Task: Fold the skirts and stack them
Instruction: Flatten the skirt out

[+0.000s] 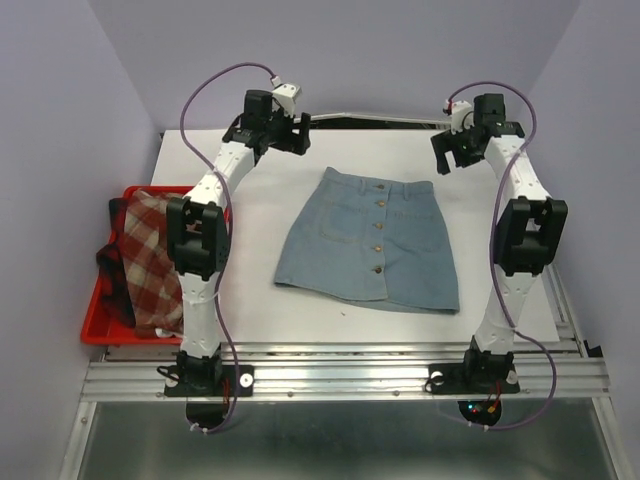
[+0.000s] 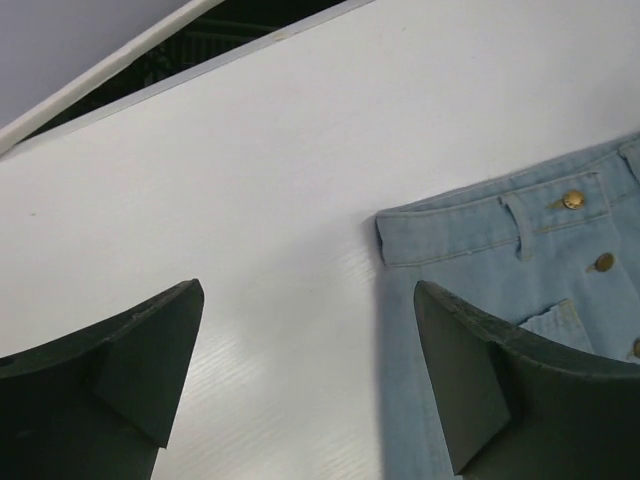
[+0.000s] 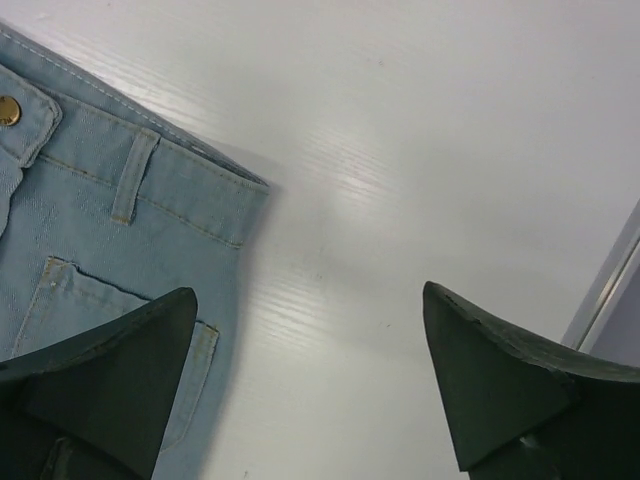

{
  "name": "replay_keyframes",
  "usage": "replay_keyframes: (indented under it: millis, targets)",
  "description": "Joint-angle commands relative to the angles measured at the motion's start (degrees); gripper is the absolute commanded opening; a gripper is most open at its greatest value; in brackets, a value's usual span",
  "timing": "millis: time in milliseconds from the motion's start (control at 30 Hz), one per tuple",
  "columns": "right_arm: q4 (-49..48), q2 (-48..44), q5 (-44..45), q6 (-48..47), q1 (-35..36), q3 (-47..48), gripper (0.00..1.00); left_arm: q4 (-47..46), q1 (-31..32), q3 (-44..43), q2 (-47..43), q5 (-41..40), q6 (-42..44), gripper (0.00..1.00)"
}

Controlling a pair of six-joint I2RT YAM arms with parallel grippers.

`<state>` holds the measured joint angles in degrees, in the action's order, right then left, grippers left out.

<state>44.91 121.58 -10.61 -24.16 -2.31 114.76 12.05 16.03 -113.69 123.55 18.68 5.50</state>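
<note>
A light blue denim skirt (image 1: 372,240) lies spread flat in the middle of the white table, waistband at the far side, a row of brass buttons down its front. My left gripper (image 1: 296,133) hovers open just off its far left waist corner (image 2: 395,235), nothing between the fingers (image 2: 150,350). Open too, my right gripper (image 1: 456,152) hangs off the far right waist corner (image 3: 235,195). A brick-red and cream check skirt (image 1: 148,255) lies bunched in the red tray (image 1: 98,322) at the left, with dark plaid cloth (image 1: 112,275) beside it.
The table's far edge with a dark gap behind it (image 2: 200,45) runs just beyond the left gripper. A metal rail (image 3: 605,290) shows at the right side of the right wrist view. Purple walls enclose the table.
</note>
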Motion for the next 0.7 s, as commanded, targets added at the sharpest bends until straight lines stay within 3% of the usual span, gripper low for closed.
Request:
replay_keyframes:
  millis: [0,100,200,367,500,667]
  targets:
    - [-0.25,-5.73,-0.28,1.23,0.02,-1.71,0.97,3.05,-0.3,-1.46,-8.65,-3.83,4.86,0.99]
    - [-1.49,-7.85,-4.4,0.78,0.02,-8.92,0.74,3.15,-0.12,9.25,-14.64,3.28,6.1,0.95]
    - [-0.61,-8.03,-8.18,0.61,1.33,-13.06,0.62,4.54,0.66,19.27,-18.94,8.37,5.93,0.82]
    - [-0.08,-6.8,-10.13,-0.27,3.71,-17.28,0.56,8.51,4.34,32.36,-22.2,11.12,6.62,0.59]
    - [0.71,-4.6,-10.22,-1.59,4.33,-19.66,0.51,10.26,8.39,38.62,-23.09,9.71,7.07,0.53]
    - [0.62,-4.59,-7.67,-4.14,4.33,-27.21,0.39,12.82,10.34,38.37,-17.82,6.12,6.46,0.45]
